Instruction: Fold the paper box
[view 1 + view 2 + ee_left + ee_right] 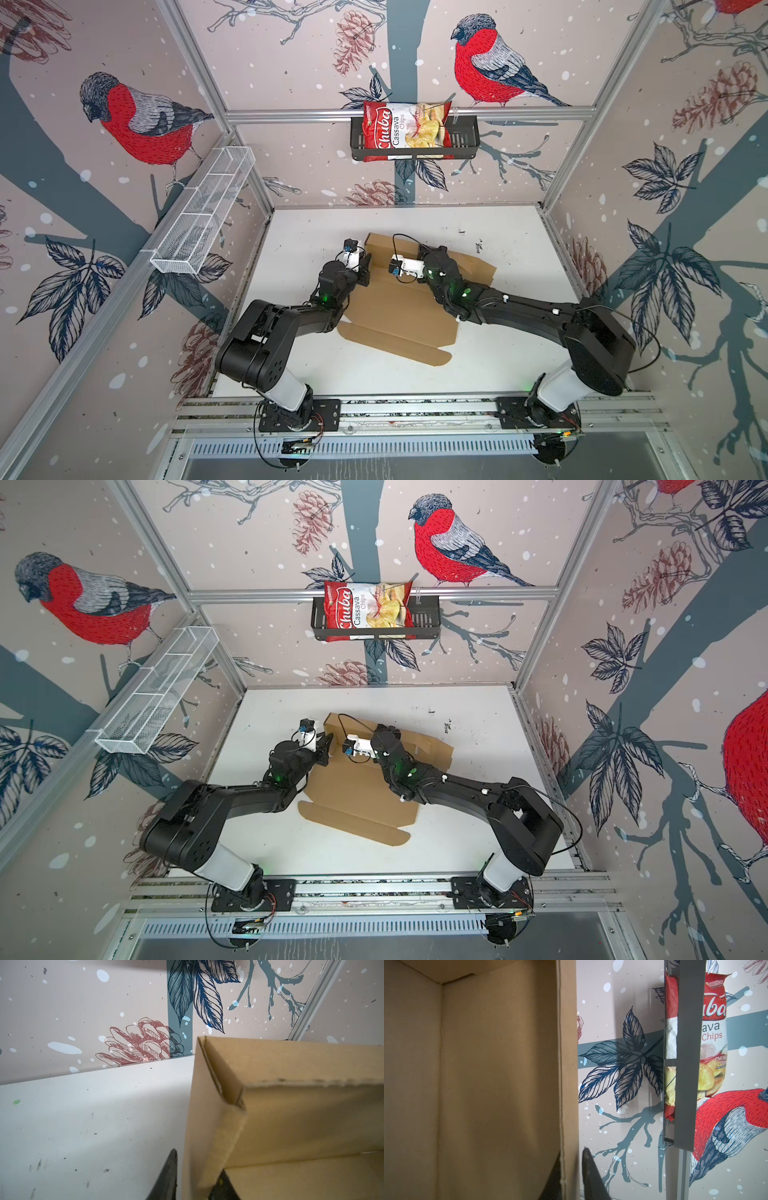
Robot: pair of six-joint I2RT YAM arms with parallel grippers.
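Note:
The paper box [399, 316] [361, 796] is a brown cardboard die-cut sheet lying mid-table, its far and left walls folded upright and its front and right flaps flat. My left gripper [365, 266] [326, 748] is at the left wall near the far left corner. In the left wrist view it [197, 1167] has one finger outside and one inside that wall [209, 1126], not yet shut on it. My right gripper [428, 249] [384, 729] is at the far wall. In the right wrist view it [572, 1153] pinches that wall's top edge [569, 1084].
A red chips bag [405, 129] stands in a black wire basket [465, 137] on the back wall. A white mesh basket [203, 212] hangs on the left wall. The white table [498, 365] is walled on three sides, with the arm bases on the front rail.

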